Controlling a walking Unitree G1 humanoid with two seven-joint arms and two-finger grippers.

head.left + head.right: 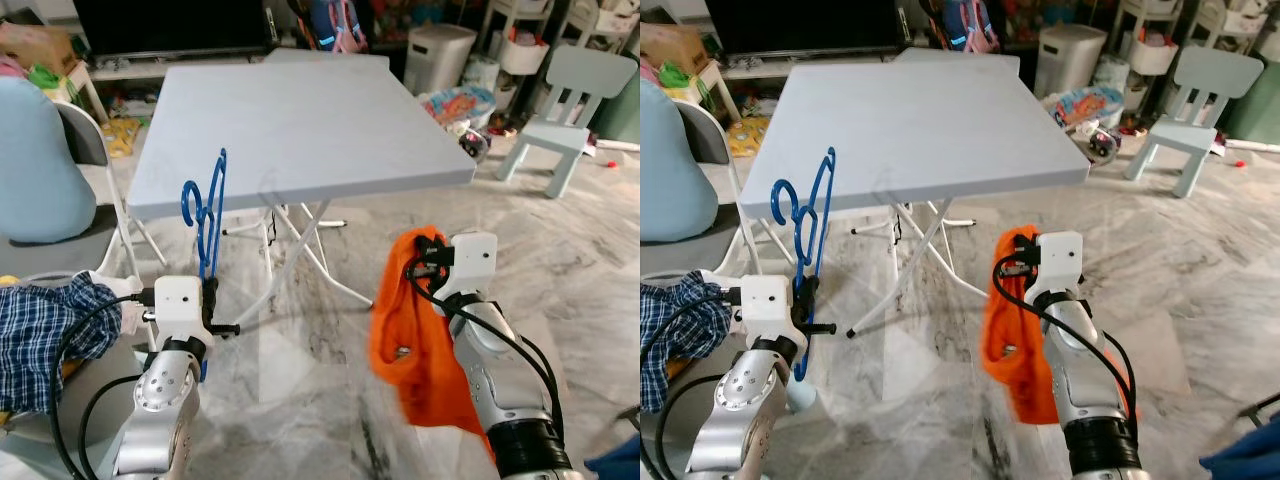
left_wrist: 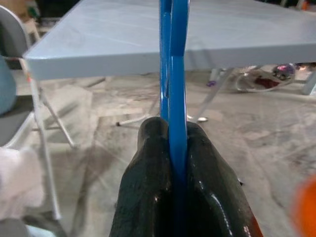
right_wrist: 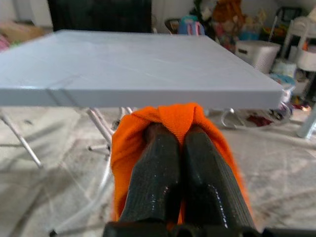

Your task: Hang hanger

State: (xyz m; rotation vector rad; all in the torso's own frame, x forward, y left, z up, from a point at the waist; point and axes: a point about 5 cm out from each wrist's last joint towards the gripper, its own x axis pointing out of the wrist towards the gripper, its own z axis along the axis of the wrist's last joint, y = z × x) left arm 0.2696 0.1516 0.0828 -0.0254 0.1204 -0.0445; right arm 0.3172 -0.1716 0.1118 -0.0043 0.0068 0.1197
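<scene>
Left gripper point(image 2: 170, 148) clamped on blue hanger point(image 1: 208, 215), long axis upright, just short of grey table point(image 1: 300, 120) near edge. Right gripper point(image 3: 175, 148) pinches orange garment point(image 1: 405, 330), likewise short of table, beside hanger.

head stereo downward, wrists facing table point(image 1: 300, 120)

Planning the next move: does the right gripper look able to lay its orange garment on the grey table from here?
Probably yes. The right gripper, shut on the orange garment, faces the grey table's near edge with nothing between.
</scene>
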